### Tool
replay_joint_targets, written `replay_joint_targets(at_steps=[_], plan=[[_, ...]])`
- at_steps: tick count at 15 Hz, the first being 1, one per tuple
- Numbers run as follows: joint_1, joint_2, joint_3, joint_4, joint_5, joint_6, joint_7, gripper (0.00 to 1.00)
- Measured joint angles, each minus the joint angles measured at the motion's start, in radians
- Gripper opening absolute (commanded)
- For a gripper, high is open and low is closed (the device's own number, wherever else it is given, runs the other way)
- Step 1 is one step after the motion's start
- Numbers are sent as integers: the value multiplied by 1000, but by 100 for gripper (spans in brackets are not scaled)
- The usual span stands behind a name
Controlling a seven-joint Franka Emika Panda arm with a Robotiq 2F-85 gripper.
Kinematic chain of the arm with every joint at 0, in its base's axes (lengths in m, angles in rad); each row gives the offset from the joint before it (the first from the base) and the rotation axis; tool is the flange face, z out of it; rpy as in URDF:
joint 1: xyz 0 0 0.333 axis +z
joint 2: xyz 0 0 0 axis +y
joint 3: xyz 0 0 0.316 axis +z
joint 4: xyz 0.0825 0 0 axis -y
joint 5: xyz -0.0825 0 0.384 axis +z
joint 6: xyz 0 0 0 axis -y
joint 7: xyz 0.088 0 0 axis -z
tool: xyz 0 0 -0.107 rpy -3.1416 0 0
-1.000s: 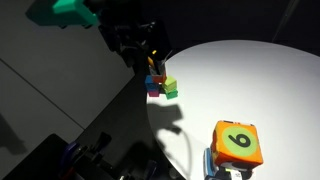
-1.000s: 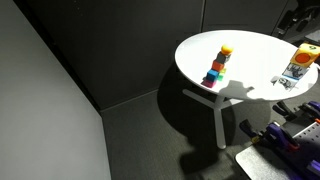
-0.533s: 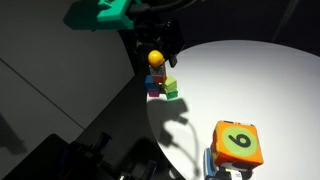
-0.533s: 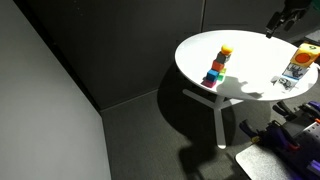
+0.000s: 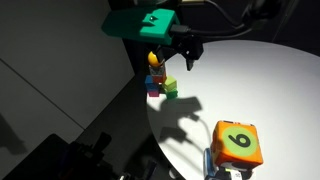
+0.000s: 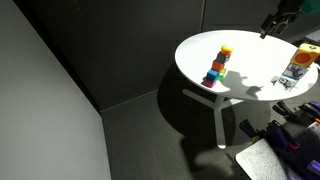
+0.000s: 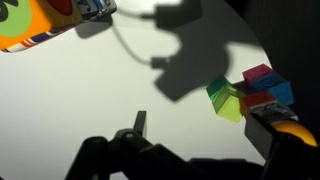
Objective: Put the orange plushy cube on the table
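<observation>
The orange plushy cube [image 5: 237, 143], with a green face bearing a black 6, sits on a small object near the edge of the round white table [image 5: 262, 88]. It also shows in an exterior view [image 6: 304, 56] and at the top left of the wrist view [image 7: 28, 22]. My gripper [image 5: 181, 58] hangs open and empty above the table, just beside the stack of coloured blocks and well away from the cube. In the wrist view my gripper [image 7: 200, 135] has its dark fingers [image 7: 140, 123] spread over the bare table [image 7: 80, 100].
A stack of coloured blocks [image 5: 158, 82] topped by a yellow ball [image 5: 154, 58] stands near the table's edge and also shows in an exterior view [image 6: 218, 66]. In the wrist view a green block [image 7: 228, 100] lies beside the stack [image 7: 265, 85]. Dark equipment lies below the table [image 5: 90, 155].
The arm has shifted a little sideways above the table, to just beside the block stack. The cube and the stack have not moved.
</observation>
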Motion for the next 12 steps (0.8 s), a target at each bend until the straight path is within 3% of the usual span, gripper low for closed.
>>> replay_joint_targets(at_steps=[5, 12], plan=[[-5, 93, -23, 78, 89, -23, -73, 100], [-45, 189, -42, 195, 90, -154, -83, 100]])
